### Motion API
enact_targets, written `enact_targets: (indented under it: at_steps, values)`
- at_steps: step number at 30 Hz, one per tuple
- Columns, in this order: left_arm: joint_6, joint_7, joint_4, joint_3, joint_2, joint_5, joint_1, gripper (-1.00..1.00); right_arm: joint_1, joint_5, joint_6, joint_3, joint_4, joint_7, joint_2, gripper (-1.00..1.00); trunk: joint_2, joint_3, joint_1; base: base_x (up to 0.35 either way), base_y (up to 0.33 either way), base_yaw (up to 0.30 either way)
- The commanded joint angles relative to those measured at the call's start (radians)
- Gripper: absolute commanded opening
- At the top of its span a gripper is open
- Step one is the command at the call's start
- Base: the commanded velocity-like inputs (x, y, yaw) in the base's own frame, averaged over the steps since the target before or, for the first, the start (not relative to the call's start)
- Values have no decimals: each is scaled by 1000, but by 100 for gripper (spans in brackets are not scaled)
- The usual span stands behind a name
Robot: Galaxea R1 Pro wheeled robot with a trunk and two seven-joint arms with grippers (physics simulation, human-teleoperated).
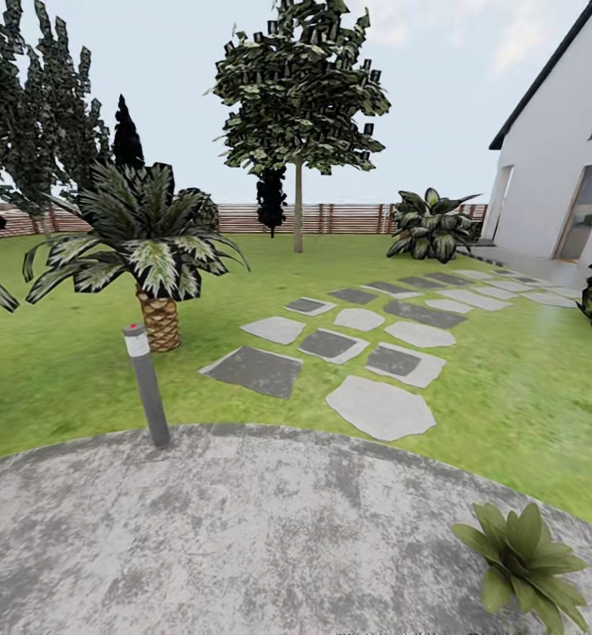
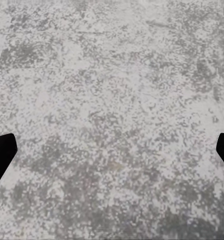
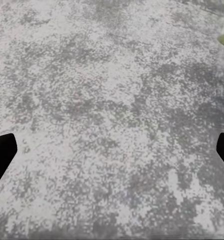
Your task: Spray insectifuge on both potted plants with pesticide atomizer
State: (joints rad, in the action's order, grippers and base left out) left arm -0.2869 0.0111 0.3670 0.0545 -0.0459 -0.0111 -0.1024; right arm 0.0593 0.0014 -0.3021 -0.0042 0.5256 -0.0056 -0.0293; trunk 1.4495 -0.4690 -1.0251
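Grey patio [image 1: 243, 529] under both wide-spread claws [image 2: 112, 152] [image 3: 112, 152]; one potted plant [image 1: 525, 560] sits to the right

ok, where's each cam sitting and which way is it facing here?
Head view: on the head, facing forward and down over the grey patio toward lawn, stepping stones, fence; one potted plant beside it.
Left wrist view: near the left gripper, facing down at paving; dark fingertips at both edges.
Right wrist view: same for the right gripper.
Shared: both wrist views show patio paving.

Grey mottled patio [image 1: 243, 529] below both claws; potted plant [image 1: 525, 560] on it right of them, bollard lamp [image 1: 146, 384] at its far edge.
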Motion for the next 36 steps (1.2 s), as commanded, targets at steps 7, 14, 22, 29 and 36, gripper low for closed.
enact_targets:
  at_steps: [7, 14, 22, 29, 36]
  values:
    - [-3, 1, 0, 2, 0, -3, 0, 100, 1, 0, -3, 0, -1, -1, 0, 100, 1, -1, 0, 0, 0, -268]
    - [-3, 1, 0, 2, 1, 3, 0, 100, 1, 0, -3, 0, -1, -1, 0, 100, 1, -1, 0, 0, -130, -268]
    - [-3, 1, 0, 2, 1, 5, 0, 100, 1, 0, -3, 0, -1, -1, 0, 100, 1, -1, 0, 0, -264, -268]
    - [-3, 0, 0, 2, 1, 5, 0, 100, 1, -1, -3, 0, -1, -1, 0, 100, 1, -3, 0, 0, -269, -275]
    - [-3, 0, 0, 2, 1, 5, 0, 100, 1, -1, -3, 0, -1, -1, 0, 100, 1, -11, 0, 0, -269, -215]
